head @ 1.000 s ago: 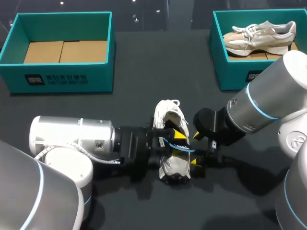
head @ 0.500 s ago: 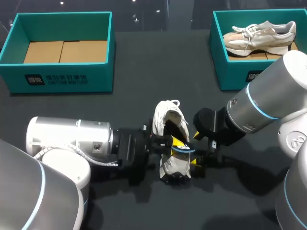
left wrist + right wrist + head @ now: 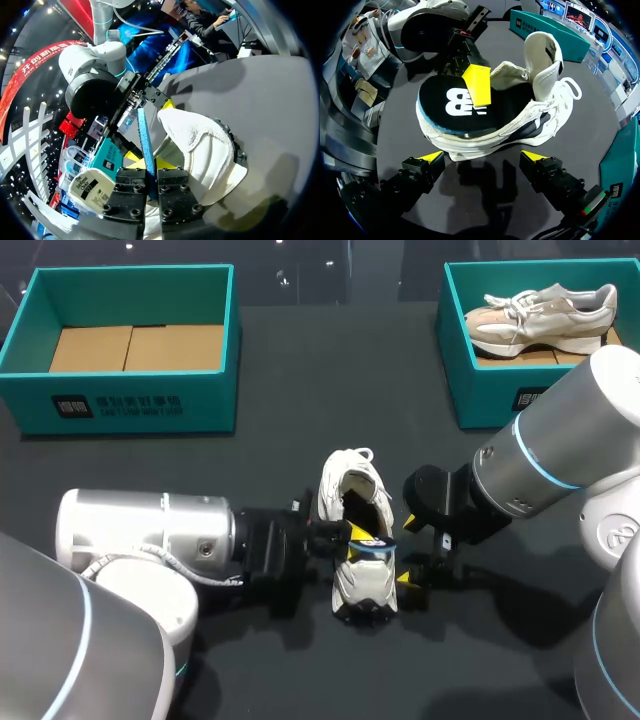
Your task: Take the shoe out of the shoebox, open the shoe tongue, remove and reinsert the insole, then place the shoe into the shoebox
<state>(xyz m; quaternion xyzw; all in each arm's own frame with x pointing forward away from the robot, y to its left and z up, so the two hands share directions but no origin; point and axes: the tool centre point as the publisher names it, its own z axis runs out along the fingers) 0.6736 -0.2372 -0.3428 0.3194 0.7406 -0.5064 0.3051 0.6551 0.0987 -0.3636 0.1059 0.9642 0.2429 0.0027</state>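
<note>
**Left end effector** point(image 3: 357, 538) point(image 3: 150, 165): enters from the near left, low over the dark counter point(image 3: 300, 380). The fingers are narrow and clamped on the insole. One yellow fingertip point(image 3: 477, 86) lies flat on the insole's top face. In the left wrist view the insole's blue edge runs up between the two fingers.

**Insole** point(image 3: 372, 549) point(image 3: 145, 132) point(image 3: 451, 107): black top with a white logo and a blue foam edge. The heel part is raised out of the sneaker's opening and the front part is tucked inside.

**Sneaker** point(image 3: 358, 495) point(image 3: 210, 150) point(image 3: 520, 125): white, standing on its sole near the middle of the counter, between the two end effectors. The heel points toward the near edge. The tongue point(image 3: 542, 52) is pulled up and stands upright. The laces are loose at the far end.

**Right end effector** point(image 3: 407, 552) point(image 3: 484, 159): enters from the right and sits just beside the sneaker's side. The fingers are spread wide and grip nothing. The right wrist view shows both yellow tips apart from the sole.

**Left shoebox** point(image 3: 130, 400): teal, at the far left corner, well apart from the sneaker. Its brown cardboard floor is showing.

**Right shoebox** point(image 3: 480, 390): teal, at the far right, partly behind the right arm. A second sneaker point(image 3: 545, 310), white and beige, lies inside it.
</note>
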